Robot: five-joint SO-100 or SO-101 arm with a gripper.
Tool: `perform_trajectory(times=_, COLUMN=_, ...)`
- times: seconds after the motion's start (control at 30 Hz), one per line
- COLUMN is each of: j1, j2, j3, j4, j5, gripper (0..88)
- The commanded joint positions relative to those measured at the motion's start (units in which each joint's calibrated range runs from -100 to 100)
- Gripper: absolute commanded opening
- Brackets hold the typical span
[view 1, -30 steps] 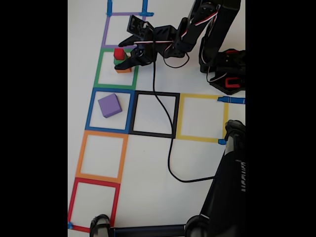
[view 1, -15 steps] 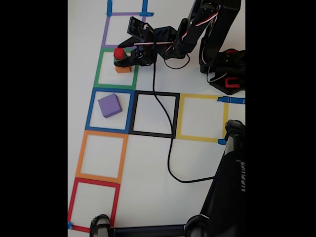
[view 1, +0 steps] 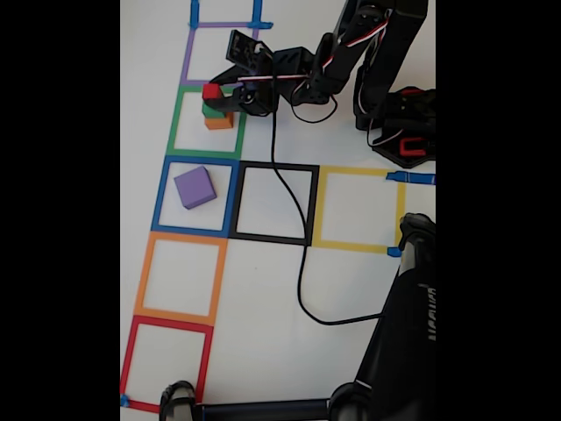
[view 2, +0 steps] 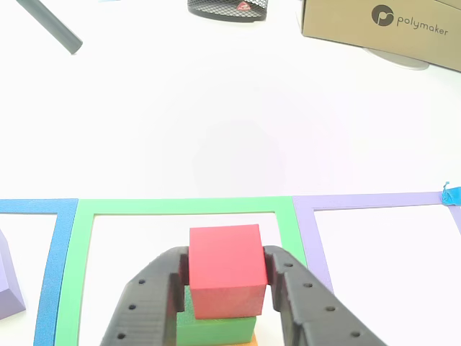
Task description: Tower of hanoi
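The gripper [view 2: 225, 277] is closed narrowly on the red cube [view 2: 225, 270], one black finger [view 2: 155, 295] pressed against each side. The red cube sits just above the green cube [view 2: 216, 330], which rests on the orange cube [view 1: 219, 122]; whether red still touches green is hard to tell. This stack stands inside the green tape square [view 1: 179, 123] on the white table [view 1: 263, 298]. The purple cube [view 1: 194, 187] lies apart in the blue tape square [view 1: 162, 197]. A cardboard box [view 2: 382, 25] stands at the far edge of the table.
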Motion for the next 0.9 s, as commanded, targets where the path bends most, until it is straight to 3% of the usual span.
perform_trajectory(times=0.0, j1=-0.97, j2=-4.71, j3=-0.86, j4=1.96, j5=0.36, gripper=4.9)
perform_trajectory(times=0.1, j1=-1.54, j2=-10.2, j3=-2.32, j4=7.87, j5=0.36, gripper=4.5)
perform_trajectory(times=0.23, j1=-2.6, j2=-20.94, j3=-7.32, j4=24.06, j5=0.36, gripper=3.9)
perform_trajectory(times=0.53, j1=-5.09, j2=-43.79, j3=-28.86, j4=73.62, j5=0.36, gripper=3.5)
perform_trajectory(times=0.67, j1=-7.58, j2=-45.65, j3=-44.68, j4=92.73, j5=0.36, gripper=3.5)
perform_trajectory(times=0.87, j1=-12.18, j2=-41.61, j3=-69.59, j4=112.24, j5=0.36, gripper=3.4)
